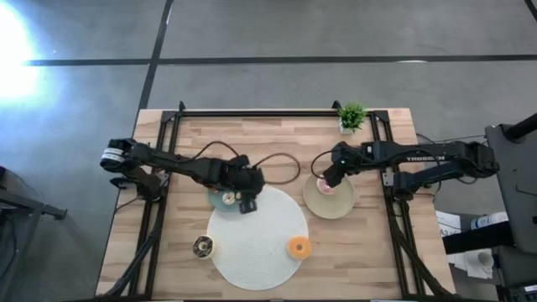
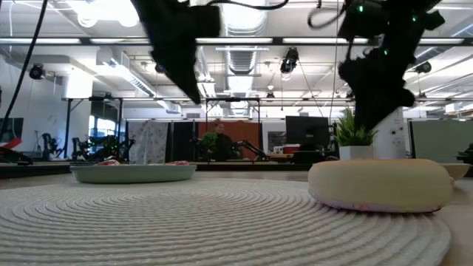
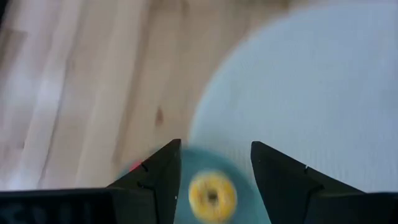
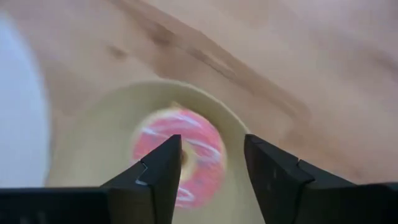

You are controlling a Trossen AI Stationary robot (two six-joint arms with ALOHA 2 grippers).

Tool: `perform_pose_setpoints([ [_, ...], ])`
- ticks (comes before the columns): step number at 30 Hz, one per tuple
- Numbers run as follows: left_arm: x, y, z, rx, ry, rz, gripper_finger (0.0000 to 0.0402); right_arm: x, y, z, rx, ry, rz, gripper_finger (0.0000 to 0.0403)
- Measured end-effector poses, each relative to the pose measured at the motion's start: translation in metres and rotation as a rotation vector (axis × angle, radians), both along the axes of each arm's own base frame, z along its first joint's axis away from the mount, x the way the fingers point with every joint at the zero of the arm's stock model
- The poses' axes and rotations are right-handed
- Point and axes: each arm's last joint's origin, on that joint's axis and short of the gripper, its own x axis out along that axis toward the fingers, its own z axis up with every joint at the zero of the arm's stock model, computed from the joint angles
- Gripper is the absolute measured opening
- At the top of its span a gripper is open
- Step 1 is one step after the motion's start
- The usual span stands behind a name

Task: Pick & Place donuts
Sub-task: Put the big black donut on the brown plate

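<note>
One pink donut [image 4: 177, 155] lies on your beige plate [image 1: 340, 203]; lift the open right gripper [image 4: 208, 165] straight up, clear of it.

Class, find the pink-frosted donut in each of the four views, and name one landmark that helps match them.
High view: pink-frosted donut right of centre, on the beige plate.
Low view: not visible.
Left wrist view: not in it.
Right wrist view: centre, beyond the fingers.
Shared landmark: the beige plate.
</note>
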Motion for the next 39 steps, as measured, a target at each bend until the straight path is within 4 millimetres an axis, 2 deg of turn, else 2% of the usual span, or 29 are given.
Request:
perform_pose_setpoints([
  [3, -0.014, -0.014, 0.002, 0.019, 0.078, -0.055, 0.0167, 0.009, 0.005, 0.014, -0.065, -0.045, 0.148, 0.0168],
  [6, -0.031, -0.029, 0.008, 0.012, 0.131, -0.072, 0.0167, 0.015, 0.008, 0.022, -0.093, -0.086, 0.203, 0.0167],
  [13, -0.088, -0.086, 0.023, -0.12, 0.167, -0.172, 0.0167, 0.017, 0.011, 0.023, -0.081, -0.103, 0.238, 0.0167],
  [16, -0.111, -0.107, 0.017, -0.192, 0.208, -0.222, 0.0167, 0.017, 0.01, 0.023, -0.083, -0.103, 0.24, 0.0167],
  [19, -0.129, -0.119, 0.002, -0.261, 0.275, -0.183, 0.0168, 0.017, 0.011, 0.023, -0.087, -0.111, 0.244, 0.0167],
  [21, -0.137, -0.124, -0.009, -0.275, 0.299, -0.144, 0.0168, 0.018, 0.01, 0.023, -0.091, -0.122, 0.244, 0.0167],
  [25, -0.138, -0.129, -0.029, -0.32, 0.27, -0.111, 0.0168, 0.02, 0.01, 0.024, -0.097, -0.148, 0.244, 0.0167],
  [31, -0.144, -0.121, -0.058, -0.327, 0.292, -0.029, 0.0168, 0.021, 0.01, 0.025, -0.093, -0.166, 0.231, 0.0167],
  [39, -0.144, -0.12, -0.076, -0.38, 0.253, -0.027, 0.0168, 0.021, 0.01, 0.024, -0.08, -0.172, 0.207, 0.0167],
])
